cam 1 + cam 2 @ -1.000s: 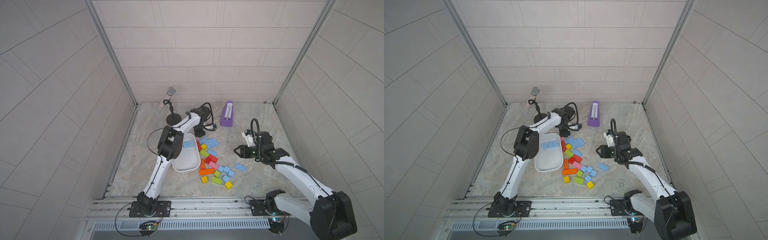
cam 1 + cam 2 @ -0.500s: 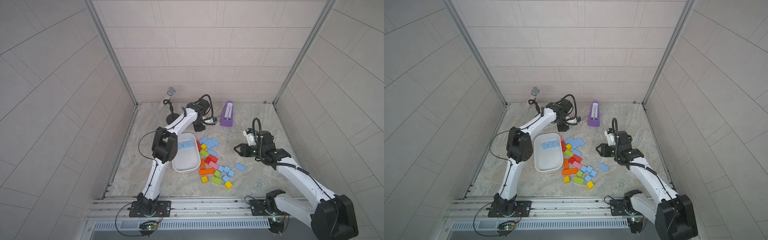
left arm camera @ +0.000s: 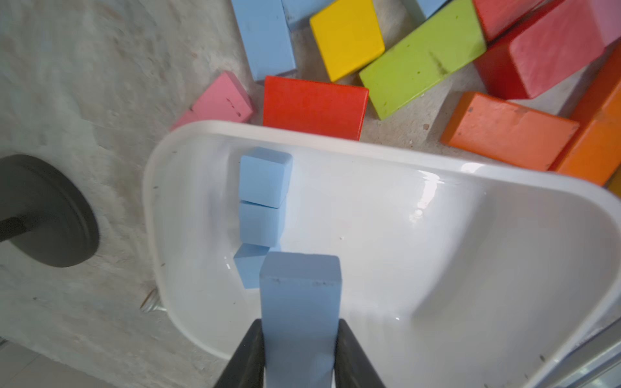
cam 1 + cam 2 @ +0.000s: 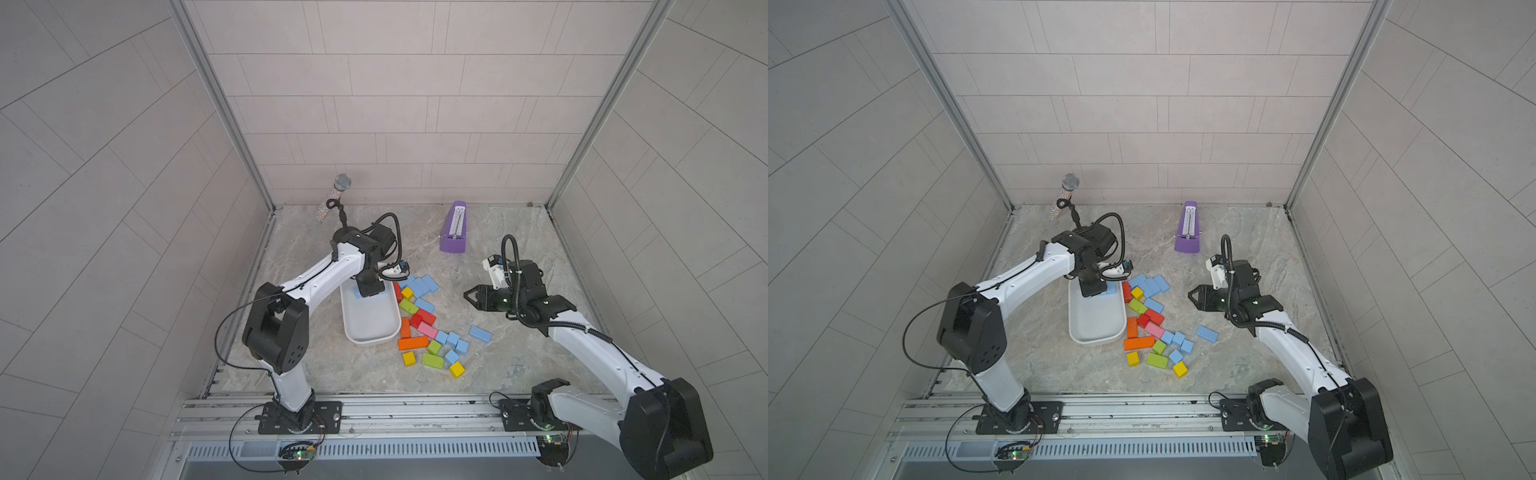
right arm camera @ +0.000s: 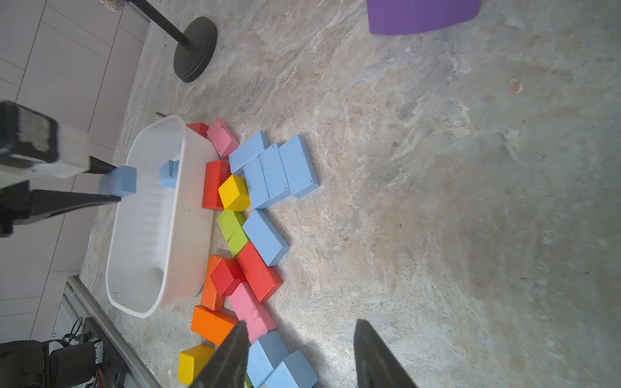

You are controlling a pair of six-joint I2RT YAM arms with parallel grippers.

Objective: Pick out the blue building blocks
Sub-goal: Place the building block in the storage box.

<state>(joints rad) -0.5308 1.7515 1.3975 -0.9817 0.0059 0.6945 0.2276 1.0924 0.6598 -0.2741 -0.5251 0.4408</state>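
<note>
My left gripper [image 3: 299,336] is shut on a light blue building block [image 3: 300,295], held over the far end of the white tray [image 3: 336,147]. Three blue cubes [image 3: 265,176] lie in a row inside that tray. In both top views the left gripper [image 4: 370,289] [image 4: 1092,289] hangs above the tray [image 4: 368,341]. More blue blocks lie on the floor: a cluster of bricks [image 4: 422,286] [image 5: 275,171], a lone brick [image 4: 480,333] and some cubes [image 5: 268,356]. My right gripper [image 4: 469,297] [image 5: 299,324] is open and empty, raised to the right of the pile.
Red, orange [image 4: 412,343], yellow, green and pink blocks lie mixed with the blue ones beside the tray. A purple metronome [image 4: 455,228] stands at the back. A microphone [image 4: 341,183] on a black stand [image 5: 195,50] stands behind the tray. Tiled walls enclose the floor.
My left gripper has lifted a blue block from the pile's far end and carried it left to above the tray. The right arm has hardly moved.
</note>
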